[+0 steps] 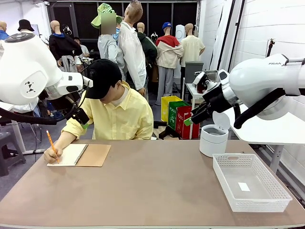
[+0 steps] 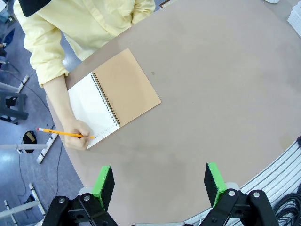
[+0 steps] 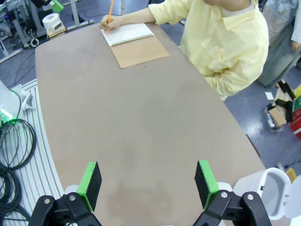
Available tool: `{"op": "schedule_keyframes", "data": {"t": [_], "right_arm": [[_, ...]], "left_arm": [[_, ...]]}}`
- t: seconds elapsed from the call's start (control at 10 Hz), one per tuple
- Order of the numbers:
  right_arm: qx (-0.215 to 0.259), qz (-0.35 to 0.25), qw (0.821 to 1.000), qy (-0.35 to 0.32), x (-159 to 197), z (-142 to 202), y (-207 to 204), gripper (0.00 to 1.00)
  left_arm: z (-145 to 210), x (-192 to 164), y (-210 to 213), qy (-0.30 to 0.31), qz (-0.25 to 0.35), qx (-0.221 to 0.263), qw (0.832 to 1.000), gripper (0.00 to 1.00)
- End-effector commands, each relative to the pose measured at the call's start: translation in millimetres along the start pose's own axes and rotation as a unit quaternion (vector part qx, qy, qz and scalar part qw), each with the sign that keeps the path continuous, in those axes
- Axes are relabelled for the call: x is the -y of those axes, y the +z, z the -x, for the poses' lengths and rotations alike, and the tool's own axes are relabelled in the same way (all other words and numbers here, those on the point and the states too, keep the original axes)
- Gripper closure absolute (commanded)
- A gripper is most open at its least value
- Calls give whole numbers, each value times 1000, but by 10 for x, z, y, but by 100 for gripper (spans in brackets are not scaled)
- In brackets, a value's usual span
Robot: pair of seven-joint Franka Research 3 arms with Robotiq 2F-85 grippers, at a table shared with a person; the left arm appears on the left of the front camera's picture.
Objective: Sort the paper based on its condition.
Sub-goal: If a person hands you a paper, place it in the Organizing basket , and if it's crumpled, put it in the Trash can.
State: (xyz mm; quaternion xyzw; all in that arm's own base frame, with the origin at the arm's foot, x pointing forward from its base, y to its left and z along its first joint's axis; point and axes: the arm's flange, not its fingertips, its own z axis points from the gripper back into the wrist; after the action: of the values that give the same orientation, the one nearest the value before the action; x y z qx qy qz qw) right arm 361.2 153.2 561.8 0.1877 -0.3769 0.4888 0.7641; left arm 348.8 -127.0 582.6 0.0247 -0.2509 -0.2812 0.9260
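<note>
Brown tabletop (image 1: 152,191) below me: my left hand (image 2: 159,182) and right hand (image 3: 147,184) hang spread and empty; a person (image 1: 119,114) writes in a notebook (image 1: 80,155) at ten o'clock.

Notebook (image 1: 81,155) sits far left on the table (image 1: 143,191) by the person (image 1: 116,112); basket (image 1: 251,181) near right, bin (image 1: 213,140) behind it, maybe off-table.
</note>
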Motion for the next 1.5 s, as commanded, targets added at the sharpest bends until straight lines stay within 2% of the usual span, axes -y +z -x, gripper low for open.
{"op": "schedule_keyframes", "data": {"t": [0.0, 1.4], "right_arm": [[5, -9, 1000, -2, 9, 5, -24, 0], [5, -9, 1000, -2, 9, 5, -24, 0]], "left_arm": [[3, -3, 6, -1, 0, 4, 1000, 0], [3, -3, 6, -1, 0, 4, 1000, 0]]}}
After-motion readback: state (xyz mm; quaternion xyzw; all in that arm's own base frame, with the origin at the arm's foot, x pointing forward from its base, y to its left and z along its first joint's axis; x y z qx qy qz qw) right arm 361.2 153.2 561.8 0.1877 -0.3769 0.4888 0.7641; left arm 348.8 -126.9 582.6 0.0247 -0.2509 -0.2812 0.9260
